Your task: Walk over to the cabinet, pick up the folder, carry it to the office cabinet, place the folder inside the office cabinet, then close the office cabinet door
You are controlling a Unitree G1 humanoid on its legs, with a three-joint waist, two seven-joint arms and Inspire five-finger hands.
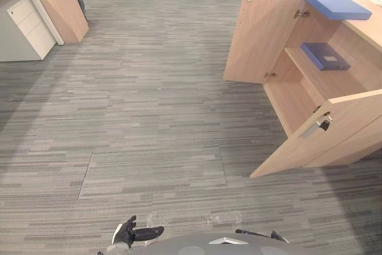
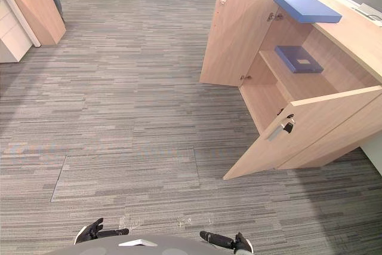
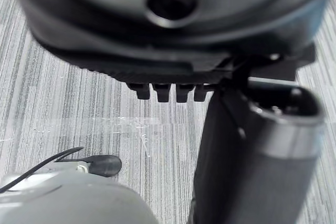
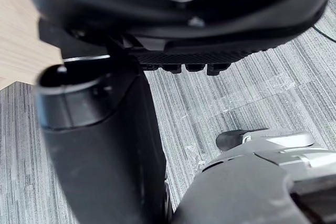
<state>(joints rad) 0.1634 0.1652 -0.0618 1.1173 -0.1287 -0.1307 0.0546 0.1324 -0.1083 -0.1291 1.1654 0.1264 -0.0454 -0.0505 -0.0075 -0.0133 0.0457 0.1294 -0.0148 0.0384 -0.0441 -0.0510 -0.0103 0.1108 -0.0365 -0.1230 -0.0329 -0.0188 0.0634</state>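
A dark blue folder (image 1: 325, 56) lies flat on the shelf inside the open cabinet (image 1: 262, 34). A lighter blue folder (image 1: 335, 4) rests on the desk (image 1: 369, 31) above. The left hand (image 1: 128, 233) and right hand (image 2: 230, 242) hang low over the carpet (image 1: 149, 117), fingers relaxed and empty.

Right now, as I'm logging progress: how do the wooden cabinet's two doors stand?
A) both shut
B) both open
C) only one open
B: the far door and the near door both stand swung out from the cabinet, baring its shelf.
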